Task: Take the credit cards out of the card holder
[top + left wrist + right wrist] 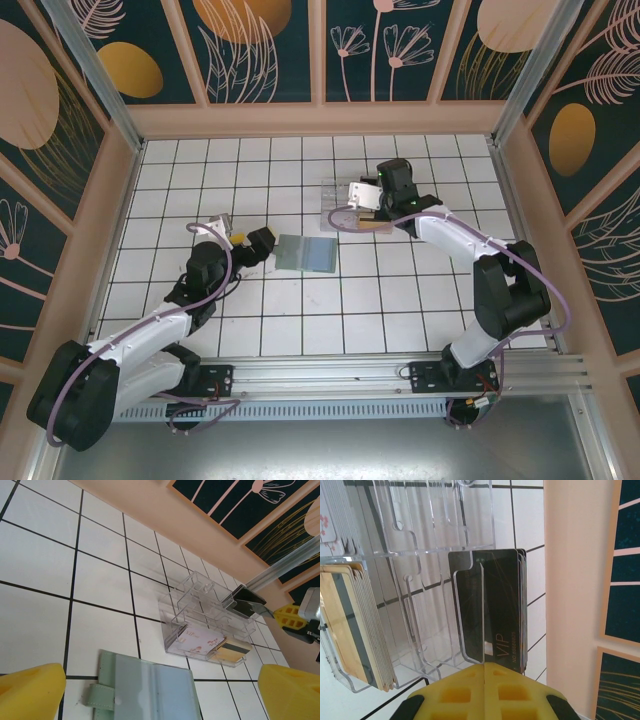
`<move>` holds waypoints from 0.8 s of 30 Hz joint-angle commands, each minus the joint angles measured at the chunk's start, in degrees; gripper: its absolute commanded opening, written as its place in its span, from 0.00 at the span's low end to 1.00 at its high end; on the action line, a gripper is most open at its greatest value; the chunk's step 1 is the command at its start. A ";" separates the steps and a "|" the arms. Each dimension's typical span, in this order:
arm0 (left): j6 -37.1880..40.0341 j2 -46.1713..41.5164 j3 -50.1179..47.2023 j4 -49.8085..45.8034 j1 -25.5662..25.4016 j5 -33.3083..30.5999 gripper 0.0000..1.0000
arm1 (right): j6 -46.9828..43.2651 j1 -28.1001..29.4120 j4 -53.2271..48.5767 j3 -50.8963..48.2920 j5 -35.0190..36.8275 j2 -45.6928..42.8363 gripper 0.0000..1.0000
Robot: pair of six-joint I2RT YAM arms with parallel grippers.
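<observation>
Grey-green and lying open flat mid-table, the card holder (308, 253) has the left gripper (266, 243) at its 9 o'clock, fingers spread. At its 1 o'clock, over the clear tray (335, 200), the right gripper (484, 675) is nearly closed next to a stack of black cards (495, 610).

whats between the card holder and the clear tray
Bare white tile, nothing else; the left wrist view shows the card holder and clear tray lying apart.
</observation>
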 commanded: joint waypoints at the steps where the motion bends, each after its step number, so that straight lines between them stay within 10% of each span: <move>1: -0.51 -0.30 0.76 -0.34 0.12 -1.32 0.99 | -0.29 1.00 -0.31 1.36 -0.05 -0.19 0.00; 24: -0.44 0.06 0.81 -0.48 0.13 -1.58 0.99 | -1.11 -0.04 2.50 1.32 0.67 3.01 0.00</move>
